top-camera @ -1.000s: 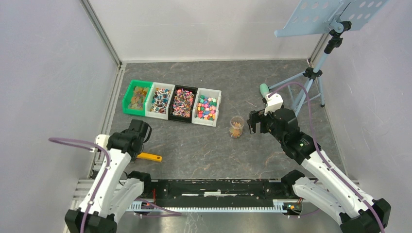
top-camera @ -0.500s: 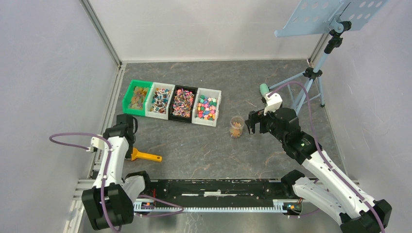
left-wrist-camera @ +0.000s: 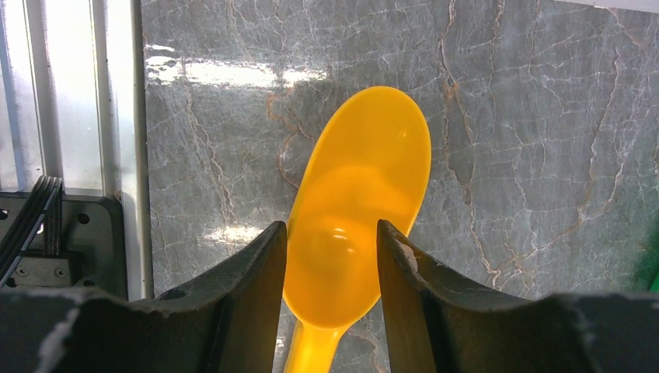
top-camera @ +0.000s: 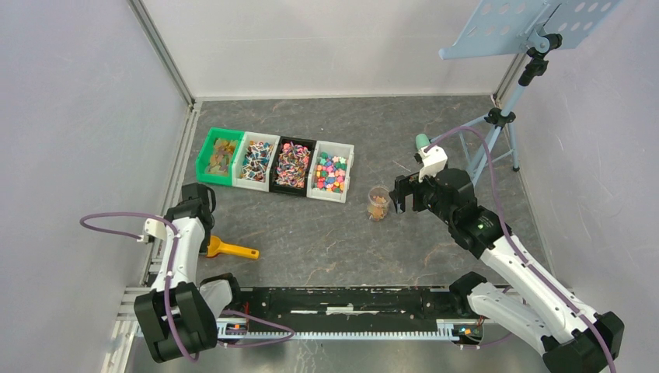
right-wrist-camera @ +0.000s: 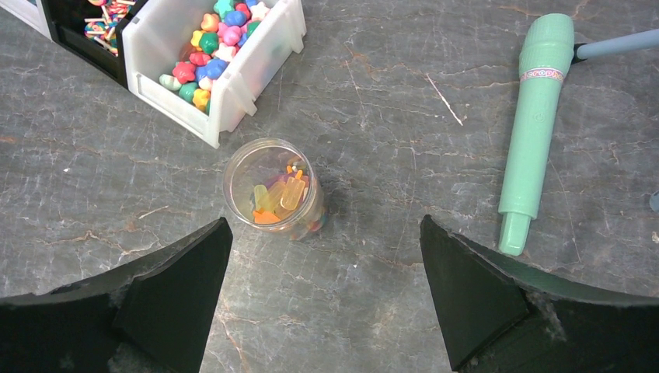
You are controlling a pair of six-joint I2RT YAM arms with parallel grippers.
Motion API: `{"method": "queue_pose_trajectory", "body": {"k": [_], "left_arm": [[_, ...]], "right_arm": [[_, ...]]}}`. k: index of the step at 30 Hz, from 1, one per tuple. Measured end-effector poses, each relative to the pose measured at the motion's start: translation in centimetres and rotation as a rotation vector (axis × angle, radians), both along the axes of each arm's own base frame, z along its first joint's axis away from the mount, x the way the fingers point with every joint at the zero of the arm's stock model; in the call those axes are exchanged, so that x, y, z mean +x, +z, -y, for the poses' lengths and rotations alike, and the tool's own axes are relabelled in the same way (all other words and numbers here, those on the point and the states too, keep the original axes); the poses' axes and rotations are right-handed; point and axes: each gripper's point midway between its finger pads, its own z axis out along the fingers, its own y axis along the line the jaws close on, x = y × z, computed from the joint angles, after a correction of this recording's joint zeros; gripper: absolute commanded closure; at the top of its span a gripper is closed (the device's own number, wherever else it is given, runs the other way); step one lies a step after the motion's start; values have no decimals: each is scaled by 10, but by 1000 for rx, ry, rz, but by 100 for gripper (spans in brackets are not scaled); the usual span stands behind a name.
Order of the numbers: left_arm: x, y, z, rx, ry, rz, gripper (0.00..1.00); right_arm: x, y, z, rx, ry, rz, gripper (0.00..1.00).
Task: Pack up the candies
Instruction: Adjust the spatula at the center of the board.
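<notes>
Candies (right-wrist-camera: 203, 58) in four bins (right-wrist-camera: 249, 81), one cup (right-wrist-camera: 313, 210), one scoop (left-wrist-camera: 357, 210), one microphone (right-wrist-camera: 536, 124)

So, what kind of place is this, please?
Most likely a robot test cell in a lab: plain grey walls around the table, two robot arms bolted to a metal rail, sorted candy bins.

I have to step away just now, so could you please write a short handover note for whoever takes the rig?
Left gripper: fingers either side of the orange scoop, which lies on the table; grip not clear.
Right gripper: open, empty, by the clear cup.
Candies: mostly in the four bins; a few in the cup.
Done: a first few packed.
Left: scoop more into the cup.
</notes>
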Motion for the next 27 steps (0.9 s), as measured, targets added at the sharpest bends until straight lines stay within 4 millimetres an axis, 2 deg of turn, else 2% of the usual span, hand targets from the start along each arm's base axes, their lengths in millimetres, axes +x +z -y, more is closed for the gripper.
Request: {"method": "queue_pose_trajectory", "body": {"k": [5, 11, 13, 16, 22, 27], "left_arm": [[-1, -4, 0, -1, 2, -8, 49], [-5, -10, 1, -3, -3, -22, 62], [-4, -10, 0, 1, -9, -24, 73], [-4, -9, 0, 5, -25, -26, 97], [0, 4, 0, 18, -67, 29, 98], [19, 8, 11, -31, -144, 107, 98]], "right_arm": [[1, -3, -1, -5, 2, -10, 2], [1, -3, -1, -4, 2, -9, 2], [1, -3, -1, -4, 2, -9, 2], [1, -3, -1, -4, 2, -9, 2], [1, -3, -1, -4, 2, -9, 2], [1, -3, -1, -4, 1, -8, 2]]}}
